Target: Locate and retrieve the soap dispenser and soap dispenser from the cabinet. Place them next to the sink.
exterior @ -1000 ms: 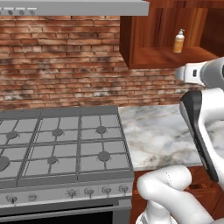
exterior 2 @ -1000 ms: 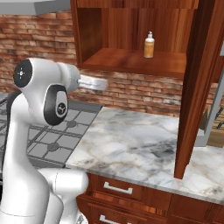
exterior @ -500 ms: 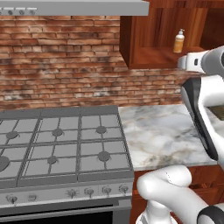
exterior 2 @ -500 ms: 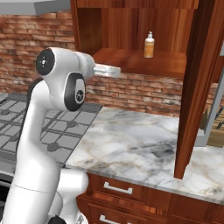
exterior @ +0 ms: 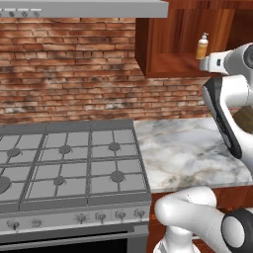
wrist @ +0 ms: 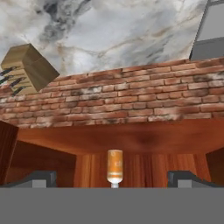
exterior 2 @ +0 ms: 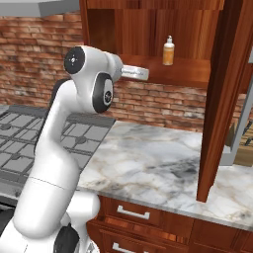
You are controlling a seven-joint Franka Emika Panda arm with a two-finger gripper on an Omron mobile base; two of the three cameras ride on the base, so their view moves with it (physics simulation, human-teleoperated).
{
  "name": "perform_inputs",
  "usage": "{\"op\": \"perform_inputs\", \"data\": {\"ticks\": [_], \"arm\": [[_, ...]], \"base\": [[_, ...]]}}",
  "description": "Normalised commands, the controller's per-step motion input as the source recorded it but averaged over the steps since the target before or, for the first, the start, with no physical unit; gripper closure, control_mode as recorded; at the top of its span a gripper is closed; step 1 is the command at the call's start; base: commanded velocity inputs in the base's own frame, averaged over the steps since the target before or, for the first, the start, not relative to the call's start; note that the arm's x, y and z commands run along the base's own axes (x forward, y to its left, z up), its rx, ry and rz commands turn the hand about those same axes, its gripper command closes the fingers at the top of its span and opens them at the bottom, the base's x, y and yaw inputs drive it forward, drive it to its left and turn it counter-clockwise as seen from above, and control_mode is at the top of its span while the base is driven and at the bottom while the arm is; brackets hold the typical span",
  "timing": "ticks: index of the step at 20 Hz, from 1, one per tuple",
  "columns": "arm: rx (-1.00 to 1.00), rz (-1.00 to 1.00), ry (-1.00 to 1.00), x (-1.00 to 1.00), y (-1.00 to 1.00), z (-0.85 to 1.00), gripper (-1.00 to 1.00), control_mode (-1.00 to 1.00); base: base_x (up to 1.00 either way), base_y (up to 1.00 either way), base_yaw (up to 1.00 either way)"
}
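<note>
An orange soap dispenser [exterior: 202, 47] [exterior 2: 168, 51] with a white pump stands upright on the shelf of the reddish-brown cabinet [exterior: 168, 44] [exterior 2: 190, 72]. My gripper [exterior 2: 144, 75] [exterior: 204, 63] hovers in front of the shelf's edge, short of the bottle and a little lower. In the hand view, which is rolled upside down, the soap dispenser [wrist: 114, 168] sits centred between the two wide-apart fingertips [wrist: 38, 179], some way beyond them. The gripper [wrist: 112, 180] is open and holds nothing. The sink is out of view.
A marble counter [exterior 2: 148, 158] [exterior: 188, 148] lies below the cabinet, with a gas stove [exterior: 64, 163] to its left. A tall wooden panel [exterior 2: 222, 99] hangs at the cabinet's right. A knife block [wrist: 28, 68] [exterior 2: 245, 144] and a grey appliance [wrist: 211, 35] stand at the back right. Brick wall [exterior: 74, 69] behind.
The arm has risen and swung the hand to the right, toward the cabinet shelf and the orange bottle. The gripper has stayed open.
</note>
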Motion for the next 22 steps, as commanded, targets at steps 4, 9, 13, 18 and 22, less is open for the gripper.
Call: {"op": "perform_inputs", "data": {"ticks": [4,9,13,18,22], "arm": [[0.0,-0.01,0.0,0.67,-0.2,-0.06,-1.0,-1.0],[0.0,0.0,0.0,0.65,-0.24,-0.02,-1.0,-1.0],[0.0,0.0,0.02,0.62,-0.25,0.0,-1.0,-1.0],[0.0,0.0,0.05,0.47,-0.1,0.0,-1.0,-1.0],[0.0,0.0,0.07,0.38,-0.07,0.0,-1.0,-1.0]], "base": [[0.0,0.0,0.0],[0.0,0.0,0.0],[0.0,0.0,0.0],[0.0,0.0,0.0],[0.0,0.0,0.0]]}}
